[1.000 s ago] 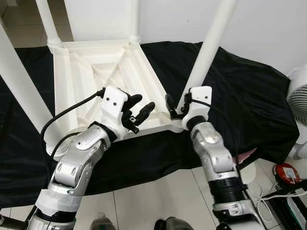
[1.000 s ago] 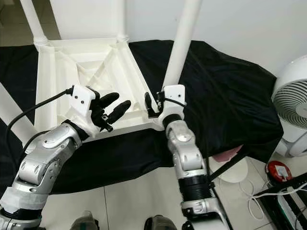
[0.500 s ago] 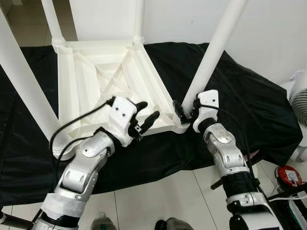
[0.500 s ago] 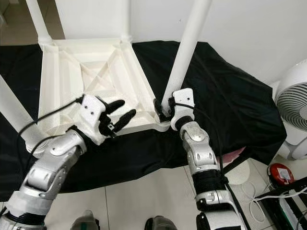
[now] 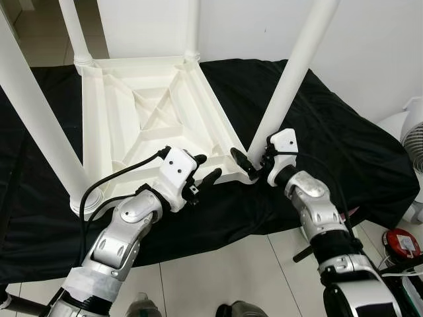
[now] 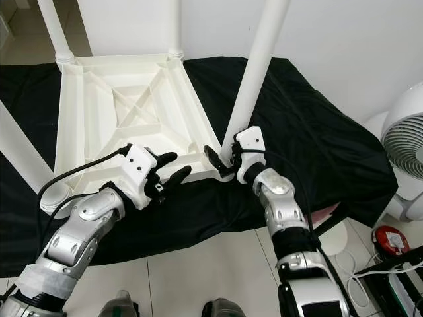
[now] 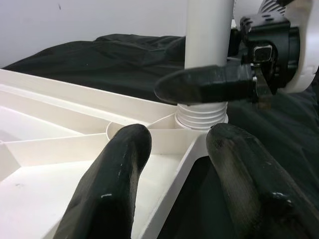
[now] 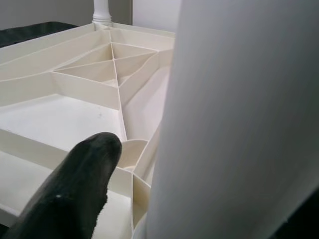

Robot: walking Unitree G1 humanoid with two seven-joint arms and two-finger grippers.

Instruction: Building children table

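Note:
A white plastic children's table (image 5: 152,112) lies upside down on a black cloth, its legs pointing up. The near right leg (image 5: 291,86) stands in its corner socket, with a threaded collar (image 7: 202,114) at its base. My right gripper (image 5: 252,162) is at that base; one black finger (image 8: 75,189) stands clear of the leg and the other is hidden behind it. My left gripper (image 5: 208,166) hovers open and empty over the table's near rim, pointing at the same corner.
The black cloth (image 5: 344,152) covers a low surface against a white wall. The near left leg (image 5: 36,119) rises beside my left arm. A white fan (image 6: 403,152) stands at the right, with a red object (image 5: 396,241) and cables on the tiled floor.
The head view has shifted a little. My left gripper has come down and to the right, closer to the table's near rim and corner. The right gripper stays at the leg's base.

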